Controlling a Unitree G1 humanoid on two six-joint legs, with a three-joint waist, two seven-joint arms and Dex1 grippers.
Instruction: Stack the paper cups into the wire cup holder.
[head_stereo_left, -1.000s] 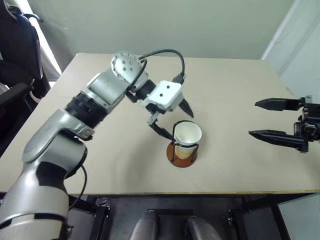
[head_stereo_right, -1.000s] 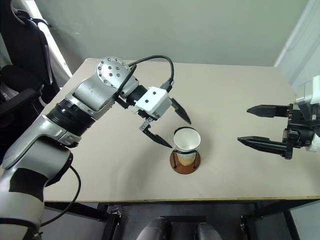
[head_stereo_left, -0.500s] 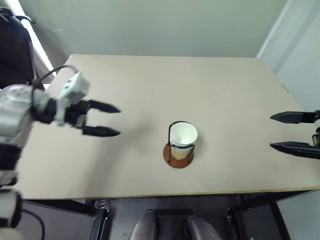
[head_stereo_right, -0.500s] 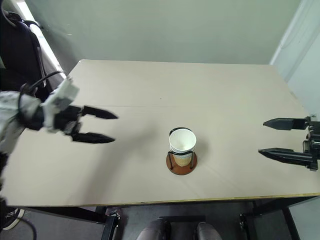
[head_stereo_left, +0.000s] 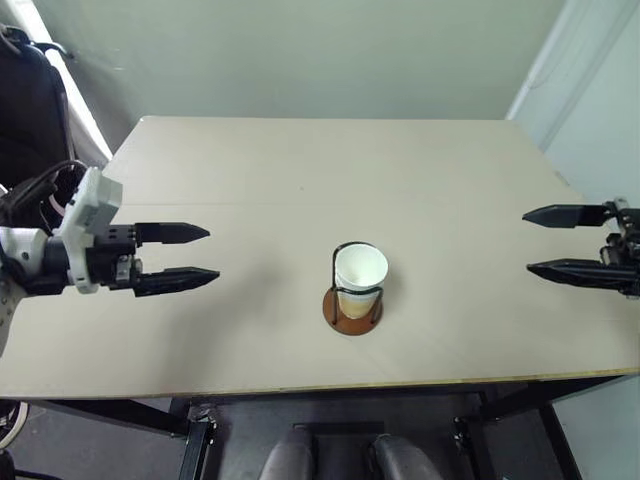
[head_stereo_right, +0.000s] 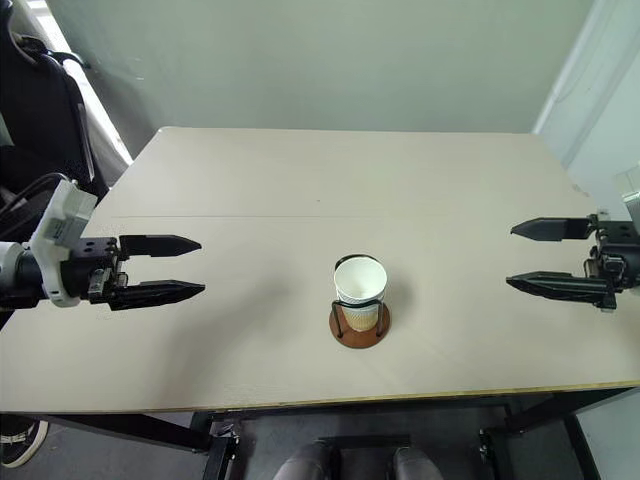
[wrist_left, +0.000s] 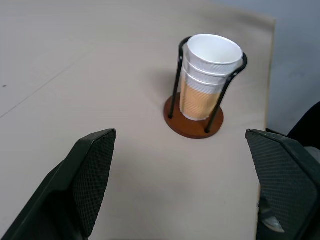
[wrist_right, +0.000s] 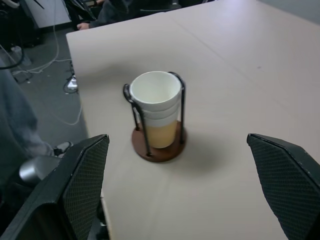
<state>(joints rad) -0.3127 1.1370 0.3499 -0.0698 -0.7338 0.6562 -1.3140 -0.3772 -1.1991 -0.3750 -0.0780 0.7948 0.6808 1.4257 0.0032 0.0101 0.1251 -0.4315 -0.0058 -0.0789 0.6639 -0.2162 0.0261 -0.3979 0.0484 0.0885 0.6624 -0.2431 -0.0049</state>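
Tapered paper cups (head_stereo_left: 359, 278) in wire cup holder (head_stereo_left: 352, 306)

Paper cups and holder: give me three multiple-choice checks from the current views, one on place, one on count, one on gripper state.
1. Where are the paper cups?
A. Nested in the wire cup holder
B. Scattered on the table
C. In the left gripper

2. How many cup rims show in the stack?
A. One
B. Three
C. Five

3. How do both grippers stand?
A. Shut on cups
B. Open, holding nothing
C. One open, one shut

Answers: 1 A, the stack stands between the wire loops. 2 B, the left wrist view shows three stepped rims. 3 B, the left and the right gripper have their jaws spread, well to either side of the holder.
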